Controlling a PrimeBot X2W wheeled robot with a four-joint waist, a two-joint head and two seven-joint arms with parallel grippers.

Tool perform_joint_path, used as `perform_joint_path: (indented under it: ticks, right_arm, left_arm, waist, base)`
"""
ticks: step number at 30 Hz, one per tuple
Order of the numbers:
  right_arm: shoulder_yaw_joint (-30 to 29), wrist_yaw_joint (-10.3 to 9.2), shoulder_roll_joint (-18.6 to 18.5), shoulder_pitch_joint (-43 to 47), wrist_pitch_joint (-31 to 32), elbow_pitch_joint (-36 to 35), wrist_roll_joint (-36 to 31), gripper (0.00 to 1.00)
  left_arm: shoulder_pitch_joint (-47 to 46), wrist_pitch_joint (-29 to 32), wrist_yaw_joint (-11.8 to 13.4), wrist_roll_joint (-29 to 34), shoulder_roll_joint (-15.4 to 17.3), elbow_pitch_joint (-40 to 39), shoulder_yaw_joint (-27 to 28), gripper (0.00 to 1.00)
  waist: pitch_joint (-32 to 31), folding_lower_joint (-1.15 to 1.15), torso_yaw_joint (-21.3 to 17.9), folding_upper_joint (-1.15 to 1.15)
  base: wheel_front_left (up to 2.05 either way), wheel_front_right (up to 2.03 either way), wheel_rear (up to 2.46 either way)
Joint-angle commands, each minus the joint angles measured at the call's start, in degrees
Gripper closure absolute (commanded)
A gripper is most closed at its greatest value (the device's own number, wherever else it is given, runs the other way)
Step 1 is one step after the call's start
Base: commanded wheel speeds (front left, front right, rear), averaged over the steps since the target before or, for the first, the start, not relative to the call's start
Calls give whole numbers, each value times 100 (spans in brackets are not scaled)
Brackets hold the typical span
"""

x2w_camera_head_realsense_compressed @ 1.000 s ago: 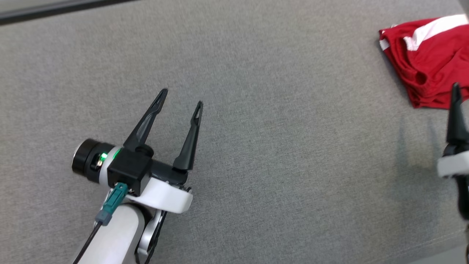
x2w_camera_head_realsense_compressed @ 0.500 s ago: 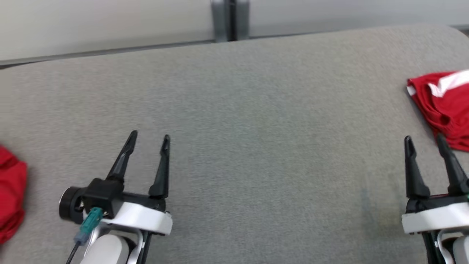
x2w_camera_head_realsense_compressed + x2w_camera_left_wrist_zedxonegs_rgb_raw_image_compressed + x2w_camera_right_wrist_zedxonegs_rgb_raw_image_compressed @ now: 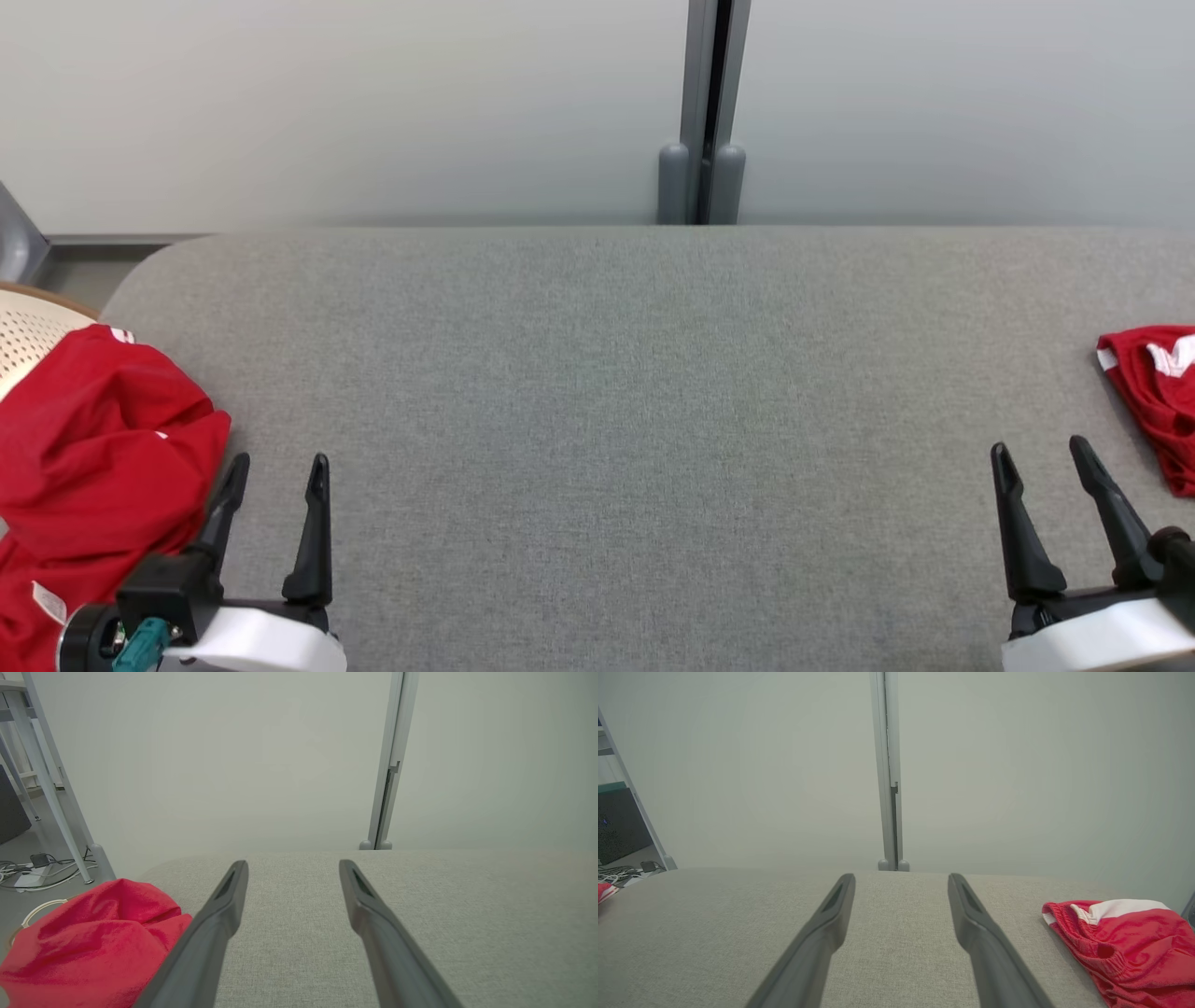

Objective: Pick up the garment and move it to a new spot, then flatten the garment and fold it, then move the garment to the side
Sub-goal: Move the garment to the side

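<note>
At the bench's (image 3: 597,373) right edge lies a folded red garment (image 3: 1153,392), near the right gripper (image 3: 1039,446) but apart from it. Left edge: a crumpled red heap (image 3: 93,439), just beside the left gripper (image 3: 280,462). Both grippers are spread, holding nothing. Judgement: one piece looks finished (folded, set aside); the heap awaits pick-up, flattening, folding and a move aside.

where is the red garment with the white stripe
The striped red garment lies on the grey table at the head view's right edge, right of the right gripper, not touching it.
</note>
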Motion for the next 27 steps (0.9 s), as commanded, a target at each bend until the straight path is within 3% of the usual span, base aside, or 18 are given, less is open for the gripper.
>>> perform_joint_path:
  ticks: [1,15,27]
  right_arm:
    - [-7,-10,16,115,53,-69,-55,0]
    - [-282,-8,272,865,474,-537,-111,0]
    - [-308,-8,333,948,566,-639,-146,0]
  left_arm:
    - [95,-2,-44,-55,26,-17,19,0]
    - [638,132,16,17,171,-195,-213,0]
    - [705,211,124,39,200,-334,-260,0]
  waist:
    - [-197,0,72,0]
    - [-585,0,-1,0]
    - [-604,0,-57,0]
  base:
    - [0,0,0]
    - [0,0,0]
    - [0,0,0]
